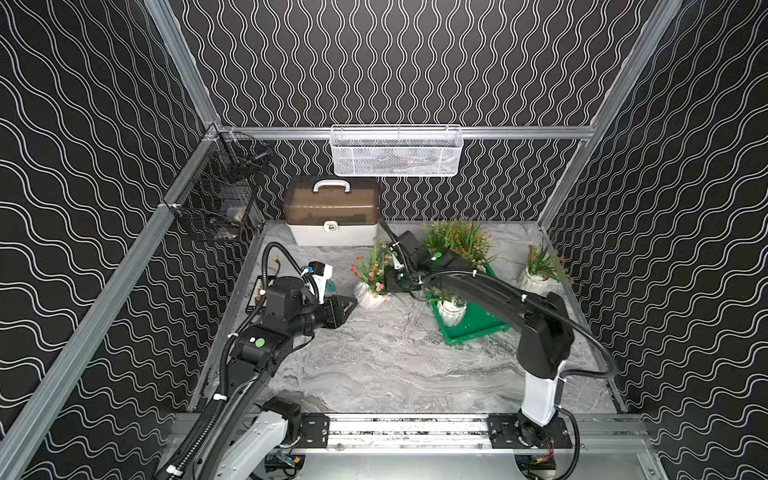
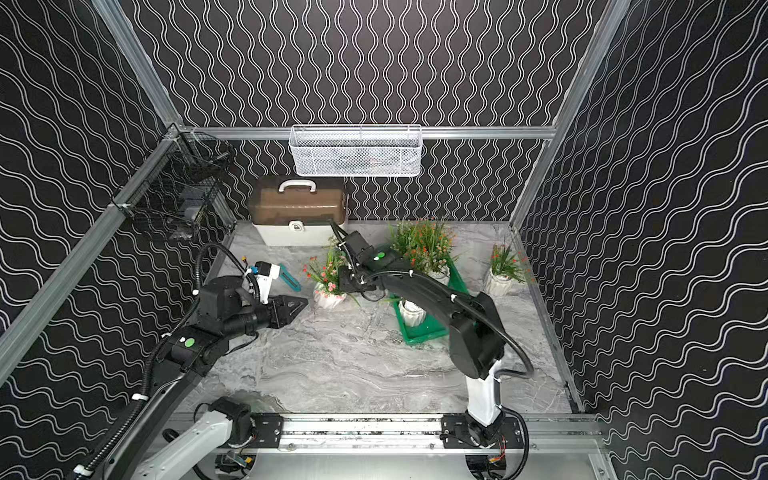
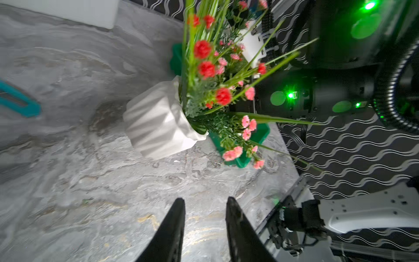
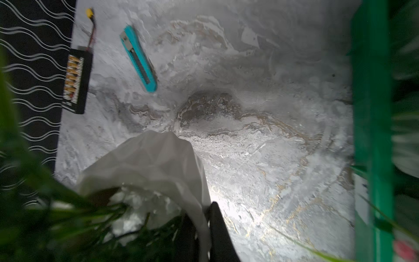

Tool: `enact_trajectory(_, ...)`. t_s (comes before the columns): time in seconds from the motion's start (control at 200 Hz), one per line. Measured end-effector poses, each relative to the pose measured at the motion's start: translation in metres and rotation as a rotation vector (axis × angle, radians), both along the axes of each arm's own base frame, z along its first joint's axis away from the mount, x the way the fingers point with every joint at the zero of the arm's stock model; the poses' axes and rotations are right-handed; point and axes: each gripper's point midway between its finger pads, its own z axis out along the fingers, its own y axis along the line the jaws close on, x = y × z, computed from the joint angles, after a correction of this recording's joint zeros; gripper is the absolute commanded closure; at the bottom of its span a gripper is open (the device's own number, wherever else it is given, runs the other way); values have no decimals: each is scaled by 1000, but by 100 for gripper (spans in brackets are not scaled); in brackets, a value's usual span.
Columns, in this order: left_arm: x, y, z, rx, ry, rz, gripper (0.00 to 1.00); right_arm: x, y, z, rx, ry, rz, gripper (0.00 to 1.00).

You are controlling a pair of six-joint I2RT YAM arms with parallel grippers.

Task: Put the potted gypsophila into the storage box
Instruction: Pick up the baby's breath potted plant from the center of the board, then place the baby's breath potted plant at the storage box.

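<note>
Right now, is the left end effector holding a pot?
No. In the left wrist view the left end effector hangs over bare marble with nothing between its fingers, and the tilted white pot sits apart from it.

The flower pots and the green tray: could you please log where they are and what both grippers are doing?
tilted pot: left of the tray, outside it
right gripper: shut on the tilted pot's rim
left gripper: empty, short of that pot
tray contents: several pots
pot at right: upright on the table, outside the tray
</note>
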Motion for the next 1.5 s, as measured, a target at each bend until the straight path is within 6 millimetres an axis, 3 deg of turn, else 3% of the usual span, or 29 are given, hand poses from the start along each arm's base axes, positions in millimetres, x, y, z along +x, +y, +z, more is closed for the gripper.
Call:
enact_trajectory(0.135, -9, -25, 22, -91, -51, -102, 65, -9, -36, 34, 8, -62, -45, 100)
enact_trajectory(0.245, -18, -44, 39, -140, -101, -184, 65, -19, -77, 55, 7, -96, -102, 100)
enact_trajectory(0.41, -25, -69, 45, -169, -122, -265, 63, -32, -141, 77, -11, -136, -214, 100)
enact_trajectory(0.621, -41, -117, 41, -156, -118, -387, 60, -48, -226, 89, -83, -152, -398, 100)
enact_trajectory(0.851, -55, -168, 36, -76, -143, -478, 59, -64, -309, 76, -225, -113, -609, 99)
enact_trajectory(1.146, -46, -194, 19, 22, -147, -475, 59, -71, -355, 44, -315, -4, -726, 98)
enact_trajectory(1.501, -29, -196, -2, 153, -133, -425, 59, -50, -357, 5, -309, 109, -715, 99)
